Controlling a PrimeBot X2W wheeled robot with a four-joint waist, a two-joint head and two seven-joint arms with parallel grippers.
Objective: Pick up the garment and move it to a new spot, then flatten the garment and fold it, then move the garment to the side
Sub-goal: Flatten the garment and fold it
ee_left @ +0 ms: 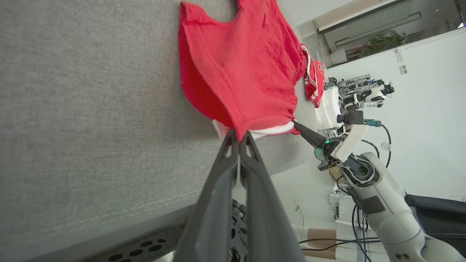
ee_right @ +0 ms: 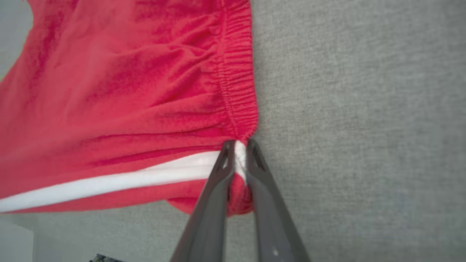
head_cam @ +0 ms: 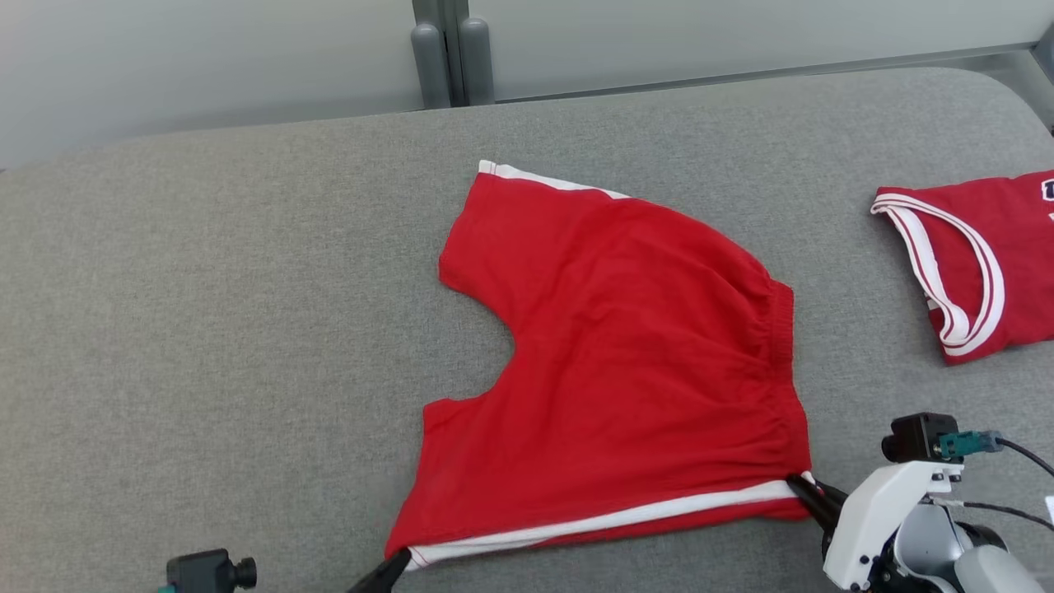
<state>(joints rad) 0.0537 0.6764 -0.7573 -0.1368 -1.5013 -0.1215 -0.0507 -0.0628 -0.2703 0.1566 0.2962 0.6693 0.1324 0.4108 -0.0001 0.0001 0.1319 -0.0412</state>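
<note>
The red shorts [head_cam: 626, 362] lie on the grey cushion [head_cam: 206, 329]; my left gripper [head_cam: 397, 563] pinches their hem at 7 o'clock, my right gripper [head_cam: 803, 487] the waistband at 5 o'clock. If I pull unevenly, one pinch can slip.

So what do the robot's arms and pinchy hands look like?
Each end effector has two long, thin, dark grey fingers with cut-out slots near the tips: the left end effector and the right end effector. The right arm is smooth white with a dark patch, a black wrist camera, a teal plug and black cables.
</note>
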